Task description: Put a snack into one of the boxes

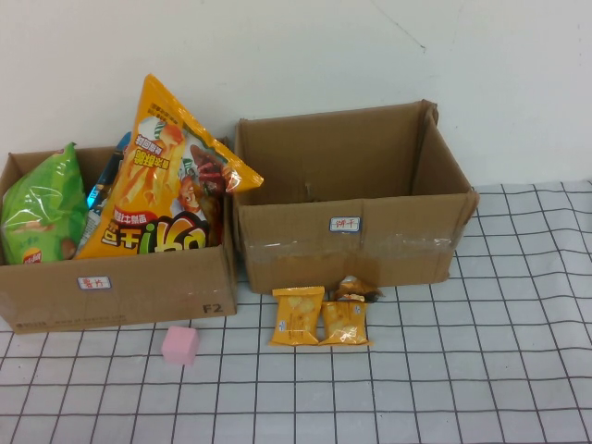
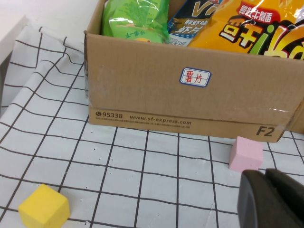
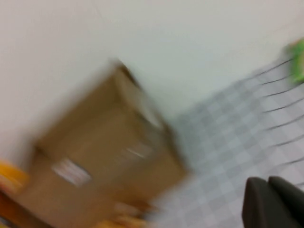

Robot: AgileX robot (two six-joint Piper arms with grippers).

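Two small yellow snack packets (image 1: 297,315) (image 1: 344,322) lie on the checked cloth in front of the right cardboard box (image 1: 356,231), with a third packet (image 1: 356,289) just behind them against the box. That box looks empty. The left box (image 1: 120,287) holds a green bag (image 1: 42,208), a blue bag and a large orange chip bag (image 1: 166,185). Neither arm shows in the high view. My left gripper (image 2: 264,173) is shut and empty, well above the cloth and well back from the left box's front (image 2: 194,104). My right gripper (image 3: 267,180) is shut and empty, off to the side of a blurred box (image 3: 104,156).
A pink cube (image 1: 180,344) sits in front of the left box and also shows in the left wrist view (image 2: 246,153). A yellow cube (image 2: 43,206) lies on the cloth nearer my left arm. A white wall stands behind the boxes.
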